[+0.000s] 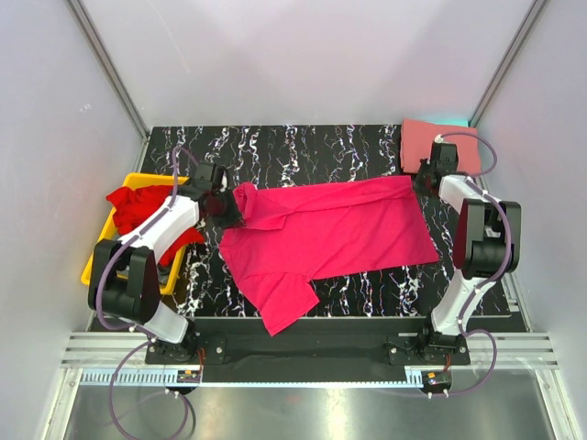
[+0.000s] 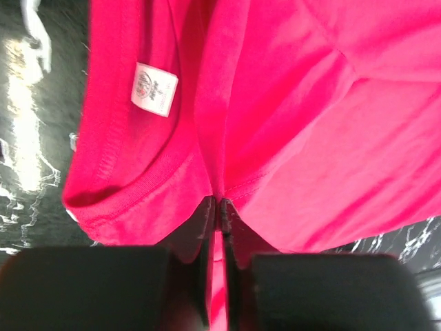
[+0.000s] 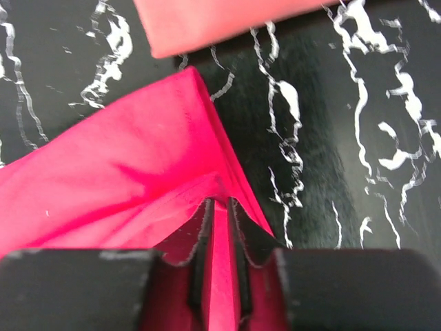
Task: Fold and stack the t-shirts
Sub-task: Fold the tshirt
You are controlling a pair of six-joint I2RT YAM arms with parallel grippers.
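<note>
Lying spread across the middle of the black marbled table point(image 1: 303, 151), the magenta t-shirt point(image 1: 339, 229) is pinched at its 2 ends. The left gripper point(image 2: 219, 207) is pressed together on a fold of cloth just beside the collar and its white label point(image 2: 154, 88), and the right gripper point(image 3: 219, 205) is clamped on a hem corner at the shirt's right end. The salmon t-shirt point(image 1: 417, 137) sits folded in the upper right of the overhead frame, while the red t-shirt point(image 1: 138, 206) lies crumpled in the yellow bin point(image 1: 138, 178) at the left.
</note>
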